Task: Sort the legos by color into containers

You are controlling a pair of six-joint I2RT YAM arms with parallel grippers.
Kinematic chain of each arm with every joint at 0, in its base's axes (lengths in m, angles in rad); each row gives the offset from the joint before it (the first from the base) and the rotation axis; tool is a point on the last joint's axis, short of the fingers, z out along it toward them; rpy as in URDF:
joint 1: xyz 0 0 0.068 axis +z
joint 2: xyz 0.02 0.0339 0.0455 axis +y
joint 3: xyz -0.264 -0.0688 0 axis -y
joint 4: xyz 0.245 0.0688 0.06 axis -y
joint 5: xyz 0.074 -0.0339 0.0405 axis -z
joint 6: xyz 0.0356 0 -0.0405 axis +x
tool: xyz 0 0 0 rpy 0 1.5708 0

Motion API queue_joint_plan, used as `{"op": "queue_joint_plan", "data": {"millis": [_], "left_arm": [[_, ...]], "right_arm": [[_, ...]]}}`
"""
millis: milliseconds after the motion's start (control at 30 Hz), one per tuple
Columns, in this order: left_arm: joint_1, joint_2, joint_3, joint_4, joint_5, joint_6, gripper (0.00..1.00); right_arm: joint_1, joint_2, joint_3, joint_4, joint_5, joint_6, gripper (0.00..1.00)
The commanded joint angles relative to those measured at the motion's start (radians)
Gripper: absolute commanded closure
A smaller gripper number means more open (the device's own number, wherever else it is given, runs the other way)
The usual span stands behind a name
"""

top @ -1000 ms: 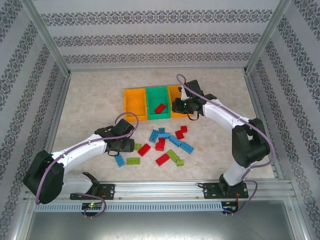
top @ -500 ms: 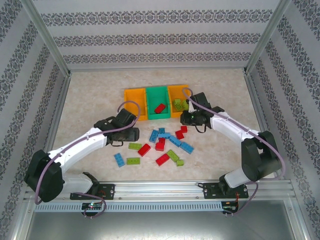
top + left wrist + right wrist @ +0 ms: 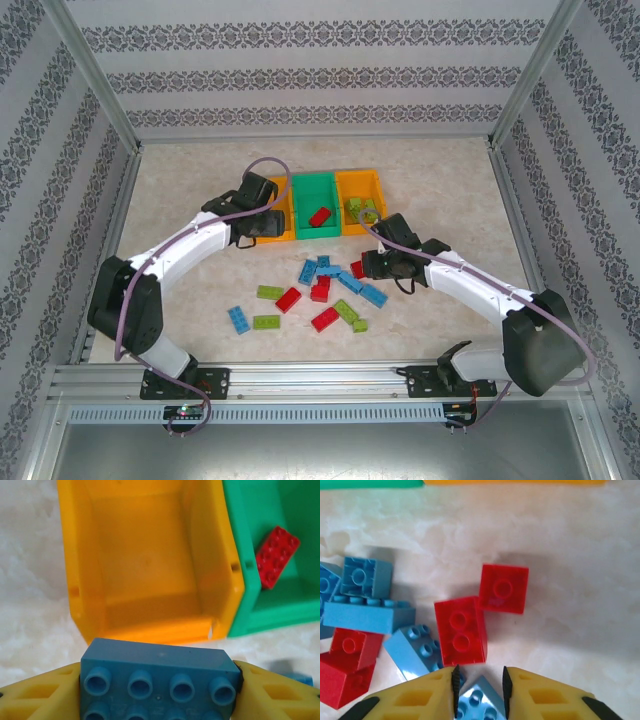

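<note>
- Above the near rim of the left orange bin point(image 3: 80, 570), the left gripper point(image 3: 160, 690) has swung up from 6 o'clock. It clamps a blue brick point(image 3: 157, 667), and the bin gapes at 12 o'clock.
- The right gripper point(image 3: 479, 687) has left the right orange bin point(image 3: 375, 180) for the loose legos point(image 3: 320, 290). Its fingers are narrowly parted over a blue piece point(image 3: 477, 702), with bare table point(image 3: 570, 545) toward 1 o'clock.
</note>
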State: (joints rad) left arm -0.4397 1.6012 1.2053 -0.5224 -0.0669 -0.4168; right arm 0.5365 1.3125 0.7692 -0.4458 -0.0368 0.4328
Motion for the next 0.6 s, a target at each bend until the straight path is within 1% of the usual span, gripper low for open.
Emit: {"op": "queue_joint_plan", "data": {"millis": [0,133,267,400,467,567], "left_arm": [[0.039,0.071,0.081,0.05,0.048,0.046,0.52],[0.062,0.142,0.144,0.055,0.074,0.047,0.52],[0.082,0.188,0.177,0.059,0.085,0.022,0.51],[0.091,0.224,0.203,0.054,0.102,0.009,0.48],[0.091,0.243,0.22,0.045,0.112,0.006,0.46],[0.092,0.252,0.234,0.044,0.137,-0.004,0.38]], "right_arm": [[0.041,-0.021,-0.021,-0.078,0.067,0.042,0.6],[0.09,-0.012,-0.035,-0.114,0.11,0.081,0.52],[0.107,-0.003,-0.056,-0.118,0.096,0.097,0.41],[0.136,0.02,-0.04,-0.148,0.109,0.082,0.33],[0.151,0.04,-0.031,-0.16,0.115,0.071,0.31],[0.167,0.087,-0.006,-0.185,0.137,0.054,0.3]]}}
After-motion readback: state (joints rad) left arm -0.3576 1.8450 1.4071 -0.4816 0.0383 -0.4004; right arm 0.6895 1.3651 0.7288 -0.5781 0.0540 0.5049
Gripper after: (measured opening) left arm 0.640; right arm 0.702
